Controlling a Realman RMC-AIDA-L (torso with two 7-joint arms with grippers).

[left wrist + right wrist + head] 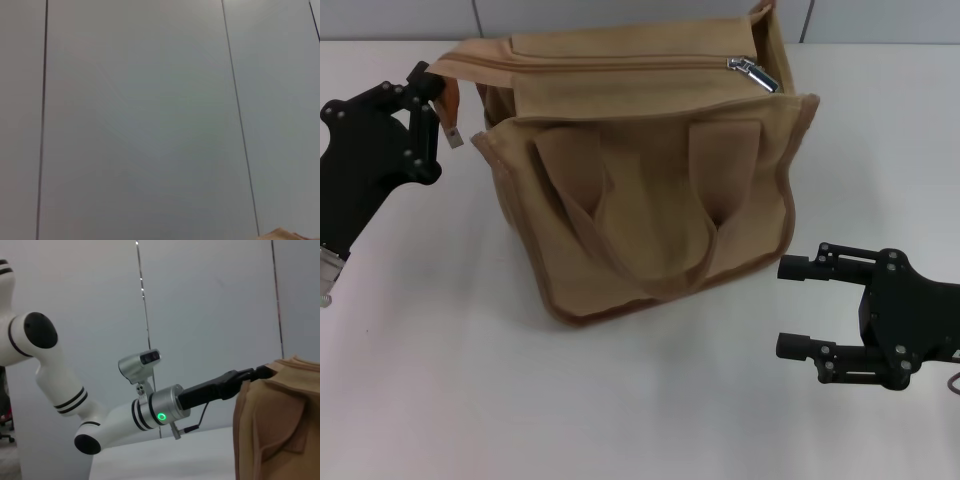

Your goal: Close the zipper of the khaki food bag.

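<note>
Item: khaki food bag (650, 200), boxy tan canvas tote, standing upright on the white table (470, 400), front pocket and one looped handle facing you. Zipper (610, 64): runs along the top panel; the silver pull tab (752, 73) sits at the robot's-right end of the line, and the track is already joined. Left gripper (438, 100): at the bag's left top corner, fingers pressed together on the fabric end tab (448, 70) of the zip panel, holding that end taut; the right wrist view shows the same arm reaching to that corner. Right gripper (800, 305): low, in front of the bag's right side, apart from it, jaws spread, holding nothing. Handling note: open your left gripper now and let go of the end tab; keep the right gripper low, open and away from the pull tab.
</note>
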